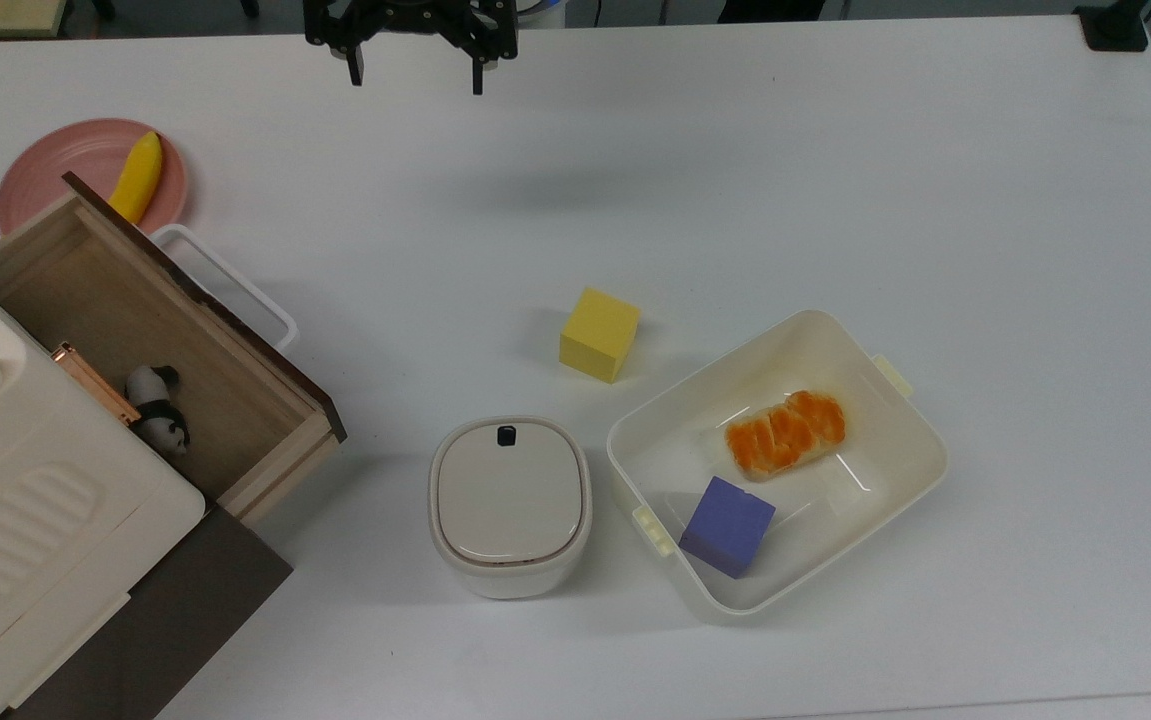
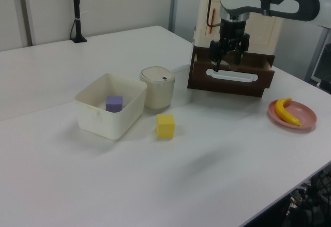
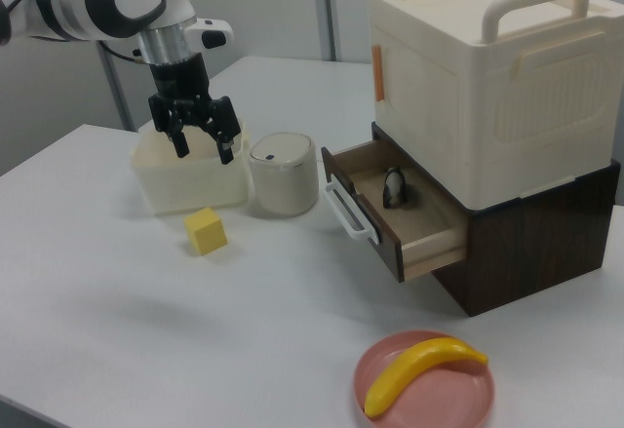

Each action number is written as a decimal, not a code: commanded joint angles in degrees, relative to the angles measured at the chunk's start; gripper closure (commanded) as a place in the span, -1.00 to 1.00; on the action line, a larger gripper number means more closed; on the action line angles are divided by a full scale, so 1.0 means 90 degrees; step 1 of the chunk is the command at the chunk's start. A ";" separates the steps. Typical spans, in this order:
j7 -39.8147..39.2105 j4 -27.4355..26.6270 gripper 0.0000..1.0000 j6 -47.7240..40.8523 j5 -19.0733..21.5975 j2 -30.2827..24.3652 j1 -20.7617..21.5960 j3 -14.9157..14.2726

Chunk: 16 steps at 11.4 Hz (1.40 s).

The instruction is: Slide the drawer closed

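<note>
Open-fingered and empty, the gripper [image 1: 413,72] hangs at 12 o'clock in the top view, well apart from the drawer [image 1: 150,345] pulled out at 9 o'clock; an off-centre push on its skewed front would probably jam it or trap the panda figure [image 1: 160,408].

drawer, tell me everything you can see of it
The drawer is a light wooden box with a dark brown front panel and a white loop handle. It stands pulled well out from the dark cabinet base under the cream ribbed cabinet top. A small panda figure stands inside near the back. The gripper hangs open, away from it.
</note>
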 commanded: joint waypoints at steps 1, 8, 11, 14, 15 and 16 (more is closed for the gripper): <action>0.0037 -0.0188 -1.00 -0.0064 0.0161 -0.0119 0.0139 -0.0132; -0.0118 -0.0179 -0.56 -0.0084 0.0161 -0.0021 0.0139 -0.0122; -0.0207 -0.0178 0.42 -0.0084 0.0171 -0.0021 0.0139 -0.0122; -0.0217 -0.0178 1.00 -0.0211 0.0171 -0.0011 0.0139 -0.0122; -0.0169 -0.0178 1.00 -0.0211 0.0171 0.0008 0.0139 -0.0122; -0.0130 -0.0178 1.00 -0.0202 0.0181 0.0086 0.0139 -0.0122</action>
